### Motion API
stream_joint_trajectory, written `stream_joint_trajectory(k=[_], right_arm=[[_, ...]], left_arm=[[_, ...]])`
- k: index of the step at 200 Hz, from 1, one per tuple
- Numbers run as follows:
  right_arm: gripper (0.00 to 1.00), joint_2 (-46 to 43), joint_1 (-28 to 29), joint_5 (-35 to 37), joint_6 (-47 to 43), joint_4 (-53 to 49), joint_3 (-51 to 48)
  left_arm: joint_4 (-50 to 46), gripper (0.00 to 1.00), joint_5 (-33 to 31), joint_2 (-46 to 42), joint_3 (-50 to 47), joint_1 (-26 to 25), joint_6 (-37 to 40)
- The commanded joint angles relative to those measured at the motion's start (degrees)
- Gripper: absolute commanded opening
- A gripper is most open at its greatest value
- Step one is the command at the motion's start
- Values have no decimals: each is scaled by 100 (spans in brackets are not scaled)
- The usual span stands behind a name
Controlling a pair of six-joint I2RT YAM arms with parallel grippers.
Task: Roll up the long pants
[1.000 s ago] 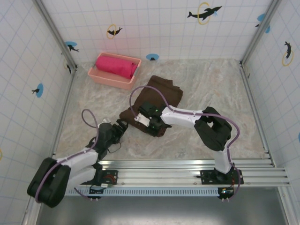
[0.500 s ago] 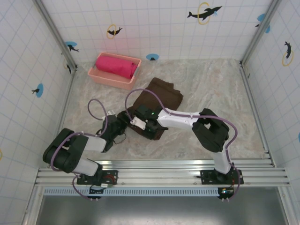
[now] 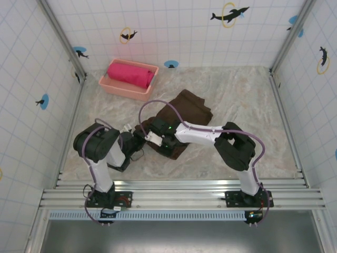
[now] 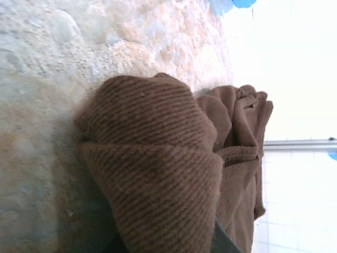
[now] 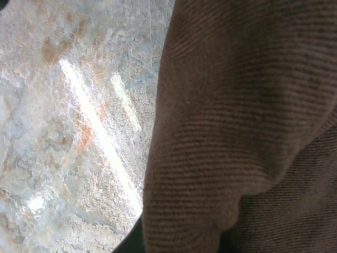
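Top view, left to right. Left arm (image 3: 97,147) reaches forward from its base to a raised elbow, forearm dropping toward 4-5 o'clock. Pink basket (image 3: 122,89) sits in the table's 11 o'clock corner with a pink roll (image 3: 130,74) lying in it, well apart from the work. Left gripper (image 3: 136,141) is at the 8 o'clock corner of the pants (image 3: 184,110). From its wrist camera, a bunched fold of ribbed brown cloth rises from the table straight into the jaws, so I read it as pinched closed on that fold. Right gripper (image 3: 150,139) is just beside it, at the same near-left edge and almost touching the left one. Its wrist camera has brown cloth draped across the lens with marbled table to the left, and the jaws are clamped down on the cloth. The pants lie near table centre as a dark brown heap, thickly bunched at the grippers' end. The flatter rest trails away toward 1 o'clock with a rumpled far edge. Right arm (image 3: 234,150) reaches in from 4 o'clock, its white forearm lying over the pants' near side.
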Motion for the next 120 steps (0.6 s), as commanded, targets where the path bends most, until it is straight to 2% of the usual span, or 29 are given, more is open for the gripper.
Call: stream_joint_trajectory(k=[1,18,23,39,51,61,76,83,93,107,117,120], right_arm=[[0,281,-44,-206,-97,-432,-149],[0,201,-129,-92,-97,-449,-140],[8,158,-145,-23,-91,-457,-139],[44,-61,-177,323,-36,-407,-201],[58,-273,-190,554,5,-389,-242],[63,-473,-215,684,17,-397,-274],[68,-797,-241,893,67,-414,-324],[77,-955,-255,987,78,-425,-336],[79,-1184,-256,1099,112,-439,-370],[92,-1478,-250,1252,147,-481,-393],[100,-1704,-240,1372,182,-492,-407],[99,-1767,-232,1409,191,-500,-421]], left_arm=[[-77,0,186,734,-248,-45,-7],[-696,0,160,283,-341,-45,73],[-1038,0,191,107,-320,-39,113],[-2329,0,333,-582,-144,-66,314],[-3564,0,293,-1262,7,-97,423],[-4803,0,154,-1958,211,-139,590],[-7455,0,-247,-3025,857,-192,921],[-8404,0,-416,-3394,1137,-194,1050],[-9353,0,-506,-3682,1450,-162,1090],[-10366,0,-456,-3708,1812,-136,1085],[-10788,0,-393,-3597,1958,-169,982],[-10866,0,-363,-3553,1978,-167,930]])
